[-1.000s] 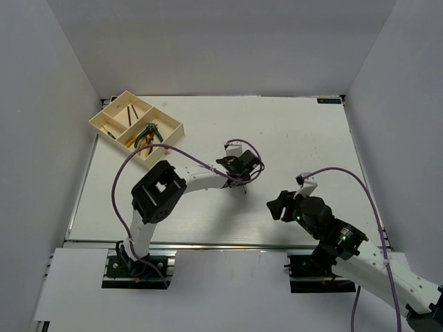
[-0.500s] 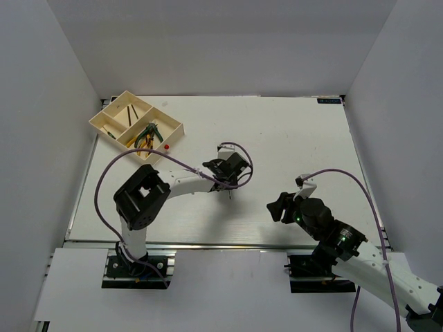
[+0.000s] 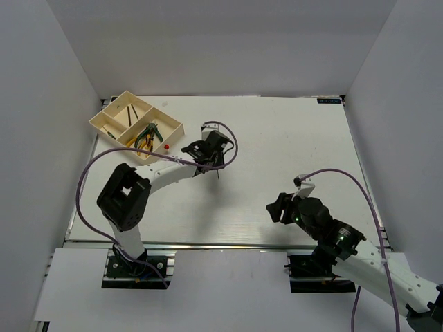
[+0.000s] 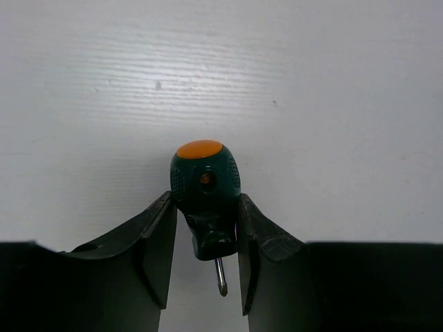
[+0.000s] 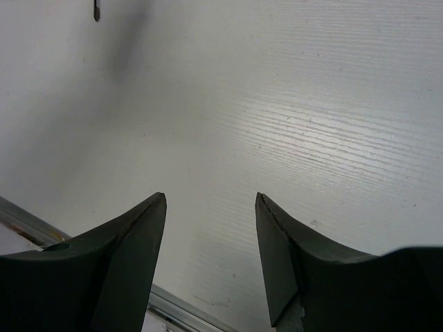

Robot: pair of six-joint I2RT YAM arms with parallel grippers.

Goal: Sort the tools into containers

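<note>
Centrally, left gripper (image 4: 204, 207) clamps a stubby screwdriver (image 4: 204, 181) with a bulbous, dimpled green handle and orange cap, right of the cream compartmented tray (image 3: 174, 124) upper left. Right gripper (image 5: 210, 198) gapes empty over the grained white table (image 5: 332, 124).

Left arm stretched forward, left hand (image 3: 207, 153) clamped on screwdriver (image 4: 205, 181); right hand (image 5: 211, 199) agape.

No legible text or labels.

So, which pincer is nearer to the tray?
Left. The left pincer, gripping a screwdriver, is just right of the tray; the right pincer is far away, front right.
</note>
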